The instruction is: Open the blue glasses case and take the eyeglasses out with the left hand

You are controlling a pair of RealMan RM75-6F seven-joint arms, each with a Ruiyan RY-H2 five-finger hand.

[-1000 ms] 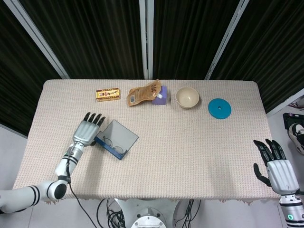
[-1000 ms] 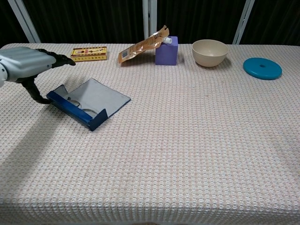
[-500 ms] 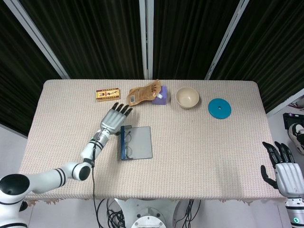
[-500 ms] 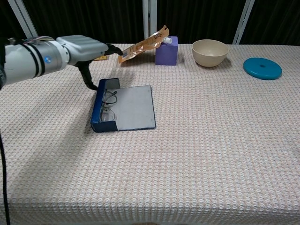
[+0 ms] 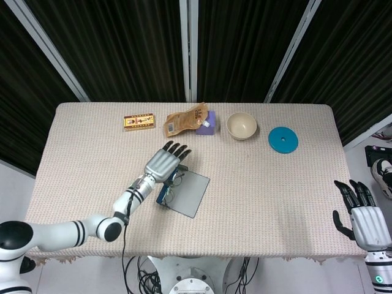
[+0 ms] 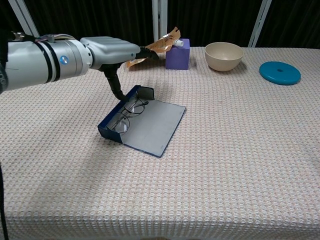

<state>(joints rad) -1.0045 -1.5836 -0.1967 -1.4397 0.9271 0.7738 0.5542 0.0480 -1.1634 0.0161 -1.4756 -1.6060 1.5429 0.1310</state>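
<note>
The blue glasses case (image 5: 185,193) (image 6: 114,125) lies open on the table, left of centre, its grey lid (image 6: 154,128) flat on the cloth. Thin-rimmed eyeglasses (image 6: 128,113) (image 5: 171,184) rest in the blue tray. My left hand (image 5: 164,163) (image 6: 113,51) hovers over the case's far end with its fingers stretched out and the thumb (image 6: 115,85) pointing down against the tray's edge. It holds nothing. My right hand (image 5: 361,215) hangs off the table's near right corner, fingers spread and empty; the chest view does not show it.
Along the far edge stand a yellow box (image 5: 139,122), a brown snack pouch (image 5: 185,120) (image 6: 162,43) leaning on a purple block (image 6: 177,53), a cream bowl (image 5: 241,125) (image 6: 224,55) and a blue disc (image 5: 283,139) (image 6: 280,72).
The open case has slid right across the table and turned, with my left hand travelling along at its edge. My right hand shifted slightly at the table's corner.
</note>
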